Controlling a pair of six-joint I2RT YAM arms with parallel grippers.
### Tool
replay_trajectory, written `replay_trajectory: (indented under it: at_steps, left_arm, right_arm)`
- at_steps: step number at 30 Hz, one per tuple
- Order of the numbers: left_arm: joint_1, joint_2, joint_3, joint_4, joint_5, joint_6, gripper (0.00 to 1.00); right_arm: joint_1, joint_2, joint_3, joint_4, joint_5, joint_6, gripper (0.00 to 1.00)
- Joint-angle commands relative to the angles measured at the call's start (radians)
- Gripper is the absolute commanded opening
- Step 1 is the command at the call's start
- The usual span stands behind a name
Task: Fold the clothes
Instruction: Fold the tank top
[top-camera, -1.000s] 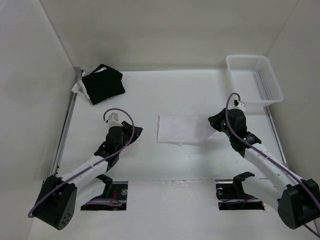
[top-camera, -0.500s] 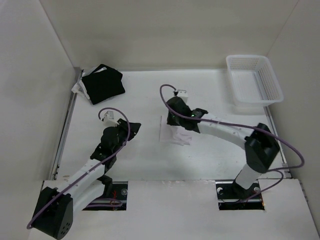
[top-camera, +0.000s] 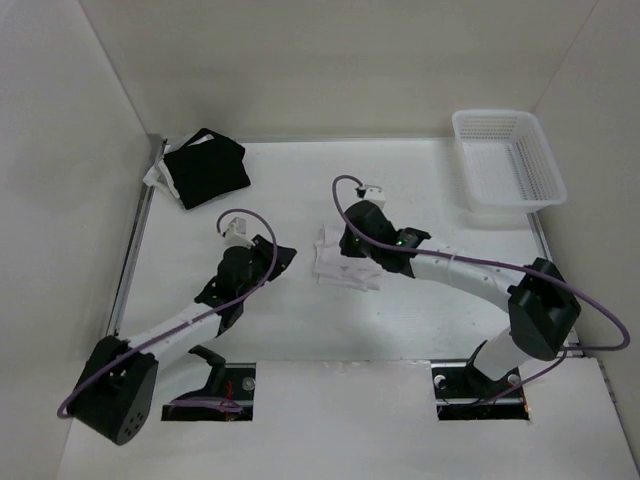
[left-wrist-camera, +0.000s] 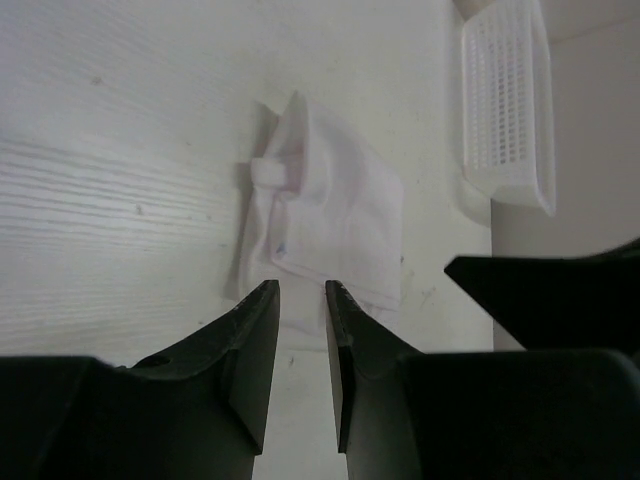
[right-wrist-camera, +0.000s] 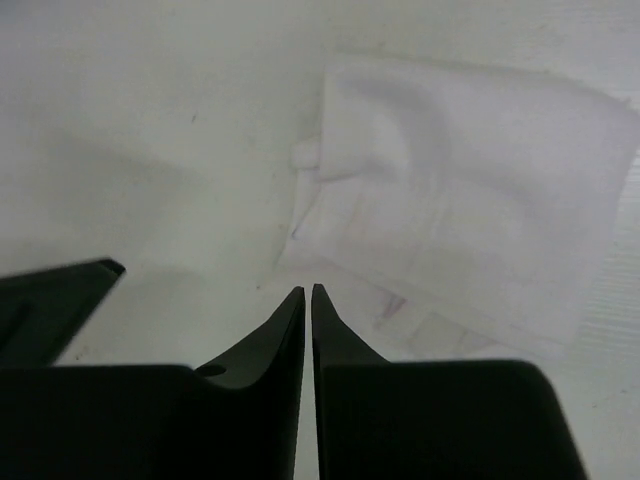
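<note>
Partly hidden — clothes (top-camera: 335, 265) lie folded; right arm (top-camera: 450, 268) overlaps them.

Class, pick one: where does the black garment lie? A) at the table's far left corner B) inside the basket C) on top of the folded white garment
A: the black garment sits at the far left corner, apart from the basket and the folded white garment.

Lab test booth: white walls (top-camera: 300, 70) enclose a table (top-camera: 400, 330).

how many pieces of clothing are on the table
At least 3: a folded white garment at the middle of the table, and a black garment on top of a white one in the far left corner. More may be hidden.
</note>
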Motion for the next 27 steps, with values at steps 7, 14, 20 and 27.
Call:
replay_trajectory:
  at_steps: [7, 14, 20, 27]
  left_arm:
    - [-0.210, 0.349, 0.206, 0.193, -0.136, 0.055, 0.24]
    - [-0.244, 0.495, 0.267, 0.156, -0.262, 0.117, 0.22]
    - [-0.270, 0.589, 0.321, 0.164, -0.308, 0.157, 0.22]
    - [-0.270, 0.626, 0.336, 0.154, -0.326, 0.168, 0.15]
  right_arm:
    - [-0.110, 0.004, -0.187, 0.288, -0.163, -0.009, 0.07]
    - [-0.110, -0.062, -0.329, 0.371, -0.169, 0.014, 0.12]
    - [-0.110, -0.106, -0.414, 0.414, -0.171, 0.028, 0.16]
    - [-0.110, -0.163, -0.478, 0.437, -0.174, 0.031, 0.16]
